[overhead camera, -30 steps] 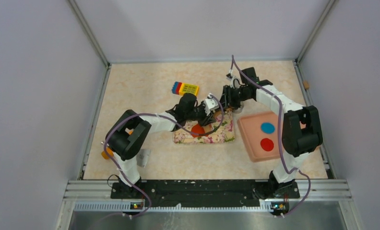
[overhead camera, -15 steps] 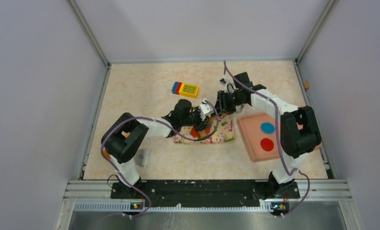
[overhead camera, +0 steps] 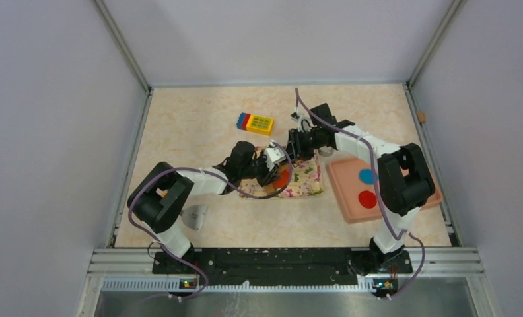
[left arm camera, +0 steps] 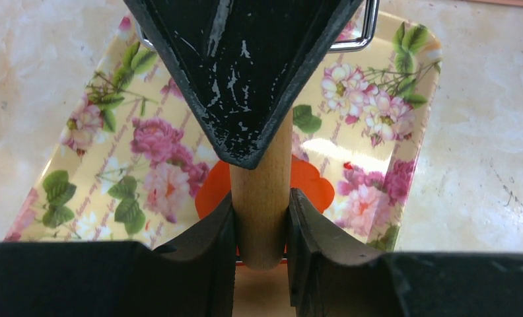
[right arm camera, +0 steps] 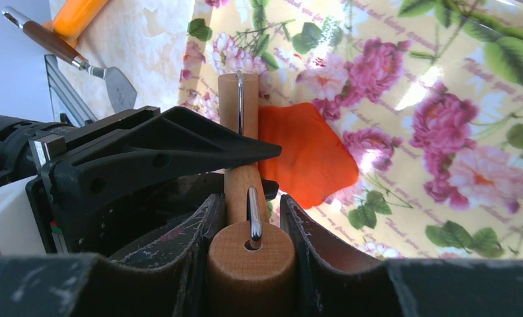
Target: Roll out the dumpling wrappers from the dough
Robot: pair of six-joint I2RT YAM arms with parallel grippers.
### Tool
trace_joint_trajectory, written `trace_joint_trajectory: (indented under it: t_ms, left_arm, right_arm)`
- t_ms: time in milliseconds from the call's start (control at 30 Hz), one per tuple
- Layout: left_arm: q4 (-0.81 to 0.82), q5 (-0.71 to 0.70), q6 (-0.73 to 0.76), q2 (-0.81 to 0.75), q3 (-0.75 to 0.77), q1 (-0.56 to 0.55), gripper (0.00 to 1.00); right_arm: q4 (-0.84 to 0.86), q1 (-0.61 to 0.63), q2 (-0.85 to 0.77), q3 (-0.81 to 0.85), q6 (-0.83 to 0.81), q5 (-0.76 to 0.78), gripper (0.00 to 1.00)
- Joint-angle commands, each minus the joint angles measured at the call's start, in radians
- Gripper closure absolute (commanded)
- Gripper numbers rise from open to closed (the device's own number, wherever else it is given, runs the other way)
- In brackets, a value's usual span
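Note:
The dough [overhead camera: 284, 178] is a flattened orange patch on the floral tray [overhead camera: 308, 185]. In the left wrist view the dough [left arm camera: 313, 185] lies just beyond a wooden rolling pin [left arm camera: 262, 173]. My left gripper [left arm camera: 261, 206] is shut on the pin's handle. My right gripper [right arm camera: 251, 201] is shut on the pin's thick wooden end [right arm camera: 251, 265], with the dough [right arm camera: 308, 153] to its right. From above, the left gripper [overhead camera: 271, 162] and right gripper [overhead camera: 293, 146] meet over the tray's left half. A flat round red dumpling wrapper [overhead camera: 367, 199] lies on the pink tray [overhead camera: 343, 173].
A blue disc [overhead camera: 366, 176] lies beside the red one. A stack of coloured toy bricks [overhead camera: 255, 123] sits behind the floral tray. A metal scraper [overhead camera: 194, 216] lies near the left arm's base, and the scraper [right arm camera: 80, 63] shows beside an orange toy [right arm camera: 77, 16].
Both grippers have moved left together with the rolling pin across the floral tray. The dough now shows to the right of the left gripper.

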Motion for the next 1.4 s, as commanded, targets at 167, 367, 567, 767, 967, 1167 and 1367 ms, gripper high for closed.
trace_joint_trajectory:
  t_ms: [167,367,567,767,967,1167,1367]
  left_arm:
    - [-0.203,-0.034,0.046,-0.085,-0.022,0.062,1.00]
    - [-0.306,-0.011,0.065,-0.207,0.078,0.069,1.00]
    - [-0.347,0.041,0.073,-0.176,0.189,0.057,1.00]
    - [-0.291,0.024,0.036,-0.062,0.244,0.034,1.00]
    - [-0.210,0.006,0.018,0.008,0.240,0.006,1.00]
    - [-0.070,-0.006,0.016,0.070,0.162,-0.031,1.00]
    - [0.039,-0.011,0.000,0.178,0.139,-0.068,1.00]
  right_arm:
    - [0.045,0.073,0.064,0.016,-0.010,0.006,1.00]
    - [0.074,0.069,0.018,0.105,0.039,-0.073,1.00]
    - [0.029,-0.003,-0.044,0.108,0.026,-0.074,1.00]
    - [-0.004,-0.067,-0.082,0.044,-0.034,-0.025,1.00]
    - [0.006,-0.070,-0.102,-0.023,-0.062,0.005,1.00]
    - [0.013,-0.070,-0.103,-0.082,-0.096,0.117,1.00]
    - [-0.033,-0.090,-0.104,-0.111,-0.141,0.194,1.00]
